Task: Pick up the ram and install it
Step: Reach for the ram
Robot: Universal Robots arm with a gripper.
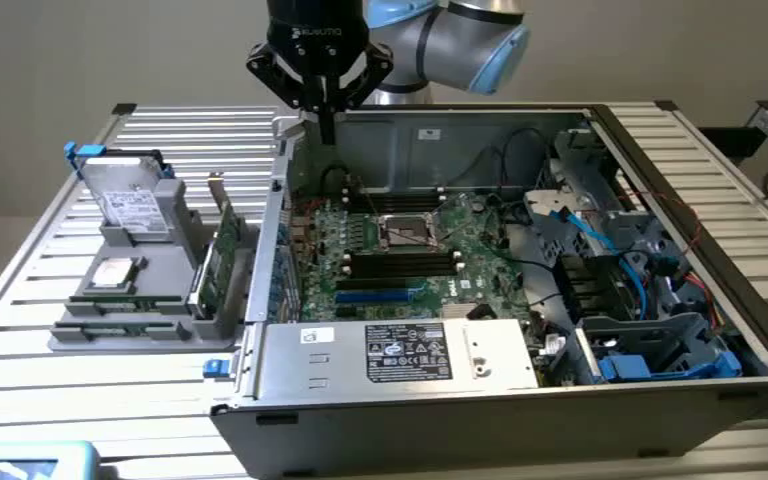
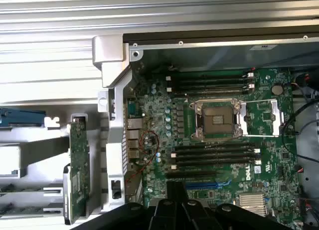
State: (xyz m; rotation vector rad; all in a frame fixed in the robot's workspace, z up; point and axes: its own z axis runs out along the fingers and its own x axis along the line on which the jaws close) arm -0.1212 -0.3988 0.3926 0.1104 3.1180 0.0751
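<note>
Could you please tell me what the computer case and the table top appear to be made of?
The computer case looks like sheet metal with a matt grey finish: thin folded edges and punched holes. The table top looks like aluminium, silvery and softly shiny: long parallel ribs catching the light.

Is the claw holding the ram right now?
No, the claw hangs shut and empty over the open computer case's far corner.

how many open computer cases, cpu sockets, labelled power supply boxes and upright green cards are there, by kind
open computer case: 1
cpu socket: 1
labelled power supply box: 1
upright green card: 1
total: 4
</note>
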